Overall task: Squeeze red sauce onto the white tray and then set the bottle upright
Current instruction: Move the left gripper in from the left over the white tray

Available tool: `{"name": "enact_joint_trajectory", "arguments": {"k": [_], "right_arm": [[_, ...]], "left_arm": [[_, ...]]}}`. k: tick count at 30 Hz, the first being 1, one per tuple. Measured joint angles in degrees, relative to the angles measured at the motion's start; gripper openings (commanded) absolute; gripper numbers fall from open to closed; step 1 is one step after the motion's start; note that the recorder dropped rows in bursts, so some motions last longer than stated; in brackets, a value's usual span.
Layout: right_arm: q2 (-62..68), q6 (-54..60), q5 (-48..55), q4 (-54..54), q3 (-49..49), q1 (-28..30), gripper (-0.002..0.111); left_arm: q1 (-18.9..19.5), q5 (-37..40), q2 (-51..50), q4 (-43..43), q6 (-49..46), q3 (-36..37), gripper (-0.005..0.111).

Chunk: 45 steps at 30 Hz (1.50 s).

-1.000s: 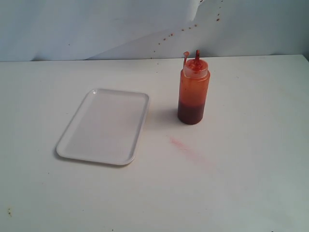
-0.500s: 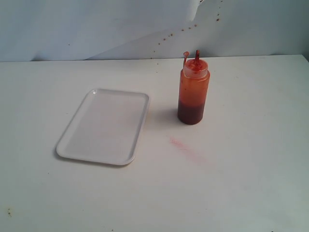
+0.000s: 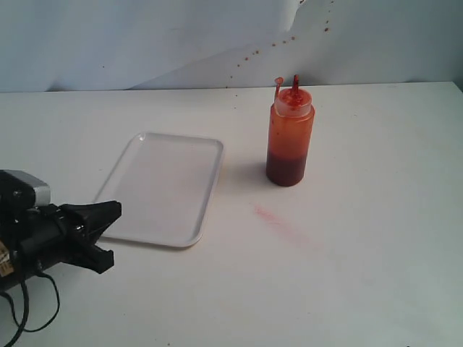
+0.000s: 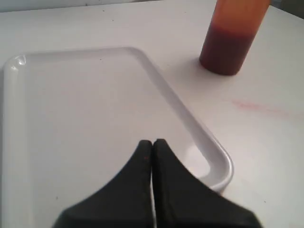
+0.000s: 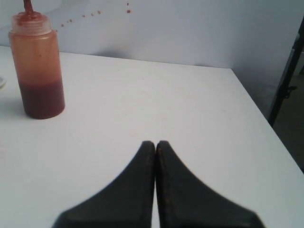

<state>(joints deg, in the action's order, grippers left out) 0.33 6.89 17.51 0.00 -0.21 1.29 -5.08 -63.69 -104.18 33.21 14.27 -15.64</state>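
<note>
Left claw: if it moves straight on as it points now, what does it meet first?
Probably the white tray: the shut left claw points across it. Height above it is unclear.

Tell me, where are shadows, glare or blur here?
Exterior view: the bottle throws a soft shadow toward the white tray. Left wrist view: glare on the tray's rim; the left gripper looks soft-edged. Right wrist view: the right gripper is dark, the bottle sharp.

No readable text, label, brand or number anywhere on the bottle [image 3: 289,137], tray [image 3: 160,188] or worktop [image 3: 376,253]
</note>
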Motion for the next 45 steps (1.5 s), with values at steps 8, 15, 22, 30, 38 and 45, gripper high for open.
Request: {"name": "enact_joint_trajectory", "arguments": {"k": [8,15,22,30,38,45], "right_arm": [[0.0,0.0,0.0,0.0,0.0,0.0,0.0],[0.0,0.0,0.0,0.0,0.0,0.0,0.0],[0.0,0.0,0.0,0.0,0.0,0.0,0.0],[0.0,0.0,0.0,0.0,0.0,0.0,0.0],[0.0,0.0,0.0,0.0,0.0,0.0,0.0],[0.0,0.0,0.0,0.0,0.0,0.0,0.0]], "left_arm": [[0.0,0.0,-1.3,-20.0,-19.1,-2.5,0.001],[0.2,1.8,-1.3,-34.2,-18.1,-2.6,0.001],[0.2,4.1,-1.6,-18.4,-17.6,-4.9,0.001],[0.2,6.2,-7.6,4.7,-15.2,-9.4,0.001],[0.2,5.2,-8.3,11.1,-14.9,-10.3,0.001],[0.2,4.6,-8.5,12.8,-14.9,-10.3,0.001]]}}
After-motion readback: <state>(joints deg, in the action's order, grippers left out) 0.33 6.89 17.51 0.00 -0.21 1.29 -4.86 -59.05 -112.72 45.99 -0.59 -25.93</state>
